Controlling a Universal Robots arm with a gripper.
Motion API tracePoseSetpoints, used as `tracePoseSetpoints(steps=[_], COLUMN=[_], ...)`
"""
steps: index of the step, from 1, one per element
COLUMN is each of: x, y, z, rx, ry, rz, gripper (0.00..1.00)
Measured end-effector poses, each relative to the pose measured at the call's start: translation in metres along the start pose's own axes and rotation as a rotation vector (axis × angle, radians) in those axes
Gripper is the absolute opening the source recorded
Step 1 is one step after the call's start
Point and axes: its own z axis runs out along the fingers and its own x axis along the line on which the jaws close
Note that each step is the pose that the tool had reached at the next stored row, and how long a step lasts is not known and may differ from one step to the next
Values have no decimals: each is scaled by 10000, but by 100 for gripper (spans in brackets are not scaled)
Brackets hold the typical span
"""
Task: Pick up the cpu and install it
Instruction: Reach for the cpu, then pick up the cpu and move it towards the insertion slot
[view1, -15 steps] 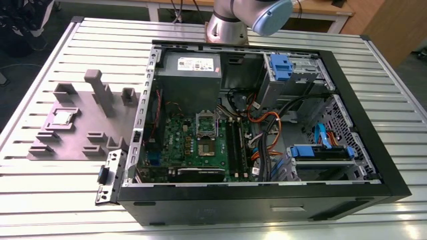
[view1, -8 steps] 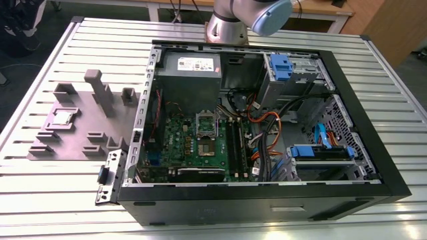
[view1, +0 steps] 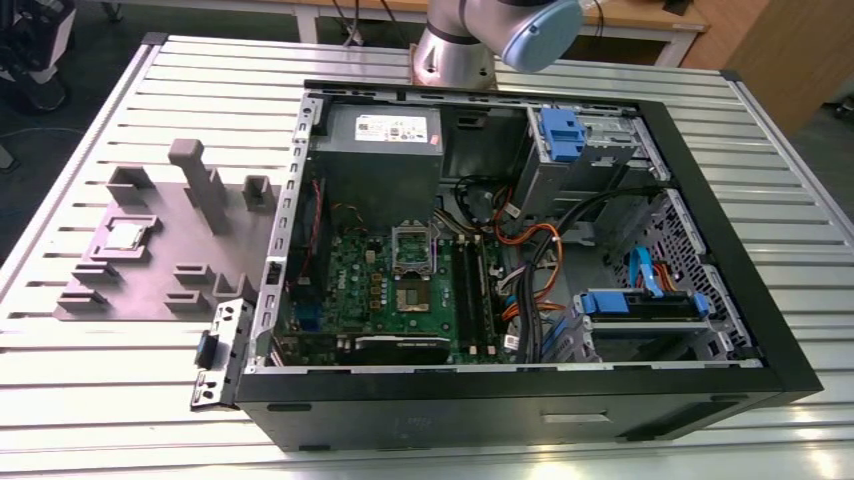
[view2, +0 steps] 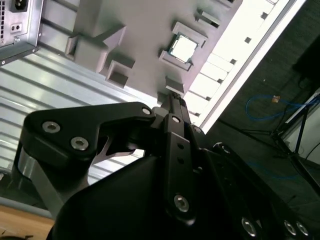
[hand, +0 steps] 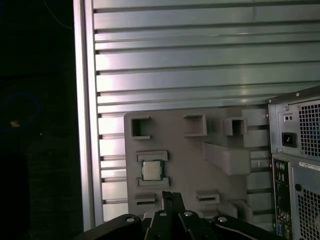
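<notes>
Silver cpu (hand: 151, 170) — seated in fixture (hand: 180, 160) | claw (hand: 169, 196) closed, empty — base cut off

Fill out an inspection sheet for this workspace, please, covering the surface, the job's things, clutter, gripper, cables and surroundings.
Surface: ribbed metal table, carrying an open computer case and a grey-purple fixture plate.
Job's things: cpu lies flat in a pocket of the fixture plate, not yet picked up; the motherboard socket inside the case is uncovered.
Clutter: nothing seen.
Gripper: gripper hangs apart from the cpu, jaws together, holding nothing.
Cables: orange, black and blue cables bundled inside the case; a blue cable on the floor beside the table.
Surroundings: wooden desk beyond the table; dark floor around it.
</notes>
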Motion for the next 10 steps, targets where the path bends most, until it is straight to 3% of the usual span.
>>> tracePoseSetpoints(steps=[3, 10], x=[40, 41], y=[-3, -3], z=[8, 11], rx=[1, 1], ry=[4, 4], rz=[0, -1], gripper=[11, 11])
